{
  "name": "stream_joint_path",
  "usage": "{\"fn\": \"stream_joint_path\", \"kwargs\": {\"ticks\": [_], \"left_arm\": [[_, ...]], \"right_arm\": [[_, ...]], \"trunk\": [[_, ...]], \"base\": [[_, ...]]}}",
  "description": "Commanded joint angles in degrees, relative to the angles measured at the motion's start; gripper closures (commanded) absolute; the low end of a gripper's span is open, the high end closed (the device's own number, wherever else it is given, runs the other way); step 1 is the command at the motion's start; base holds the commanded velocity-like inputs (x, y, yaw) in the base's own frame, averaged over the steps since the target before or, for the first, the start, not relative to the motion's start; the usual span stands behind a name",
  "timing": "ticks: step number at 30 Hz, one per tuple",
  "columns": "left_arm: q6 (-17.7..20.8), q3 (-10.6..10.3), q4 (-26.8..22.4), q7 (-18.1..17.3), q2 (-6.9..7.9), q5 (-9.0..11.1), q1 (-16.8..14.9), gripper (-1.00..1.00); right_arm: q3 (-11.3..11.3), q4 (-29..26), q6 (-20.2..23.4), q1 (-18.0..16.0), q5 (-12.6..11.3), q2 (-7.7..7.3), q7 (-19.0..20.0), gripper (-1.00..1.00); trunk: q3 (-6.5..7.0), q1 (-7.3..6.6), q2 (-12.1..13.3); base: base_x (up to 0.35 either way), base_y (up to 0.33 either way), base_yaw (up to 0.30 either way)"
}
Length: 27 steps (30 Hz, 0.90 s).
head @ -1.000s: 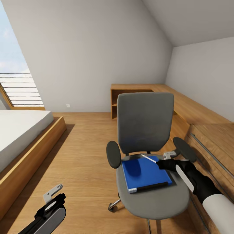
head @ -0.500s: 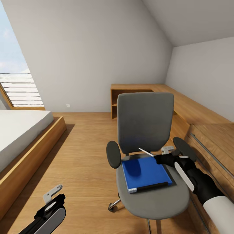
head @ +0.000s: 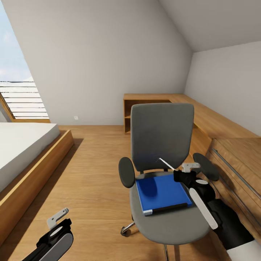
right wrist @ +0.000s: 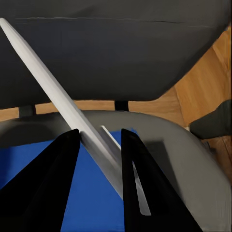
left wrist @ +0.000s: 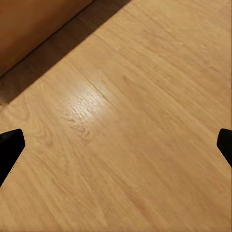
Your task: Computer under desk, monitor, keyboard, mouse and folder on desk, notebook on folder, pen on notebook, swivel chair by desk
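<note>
Nearest you, low on the left of the head view, your left gripper (head: 58, 217) hangs over bare wood floor (head: 90, 174); in the left wrist view its fingertips (left wrist: 10, 147) sit at opposite edges w/ floor between, so jaws are wide, holding nothing.

Next up, your right gripper (head: 177, 174) is above the rear right part of the swivel chair (head: 163, 145) seat. It's clamped on the pen (head: 166, 164): in the right wrist view the white pen (right wrist: 63, 104) runs diagonally betw. the two dark fingers (right wrist: 43, 183), tip pointing up toward the backrest. The pen is lifted, clear of the blue item.

Under it, a blue flat item w/ dark spine edge (head: 163, 194) lies on the seat, approx. centered betw. the armrests. Can't tell if that's the notebook, the folder, or both stacked.

Left of the chair, a bed (head: 21, 152) w/ wood frame. Right side, a wood ledge (head: 235, 152) runs along the wall, close beside the chair's right armrest.

Farthest back, a wood shelf unit (head: 145, 105) in the corner under the sloped ceiling, and a window (head: 18, 94) at far left.
</note>
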Motion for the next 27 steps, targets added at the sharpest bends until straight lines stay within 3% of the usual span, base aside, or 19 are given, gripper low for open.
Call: {"fn": "stream_joint_path", "kwargs": {"ticks": [1, 6, 12, 27], "left_arm": [[0.0, -0.2, 0.1, 0.3, 0.06, 0.2, -0.1, -1.00], [0.0, -0.2, 0.5, 0.3, 0.06, 0.2, -0.1, -1.00], [0.0, -0.2, 0.6, 0.3, 0.06, 0.1, -0.1, -1.00], [0.0, -0.2, 0.7, 0.3, 0.06, 0.0, -0.1, -1.00]], "right_arm": [[0.1, -0.7, 0.1, 0.2, -1.5, 0.13, -2.0, 1.00], [0.1, -3.7, -0.1, 1.7, -6.6, 0.64, -6.8, 1.00], [0.0, -6.7, -0.2, 3.3, -10.0, 0.73, -8.2, 1.00], [0.1, -8.4, -0.3, 4.6, -11.0, 0.82, -8.6, 1.00]], "trunk": [[-0.05, -0.01, 0.0], [-0.05, -0.01, 0.0], [-0.05, -0.01, 0.0], [-0.05, -0.01, 0.0]], "base": [[0.000, 0.000, 0.000], [0.000, 0.000, 0.000], [0.000, 0.000, 0.000], [0.000, 0.000, 0.000]]}}
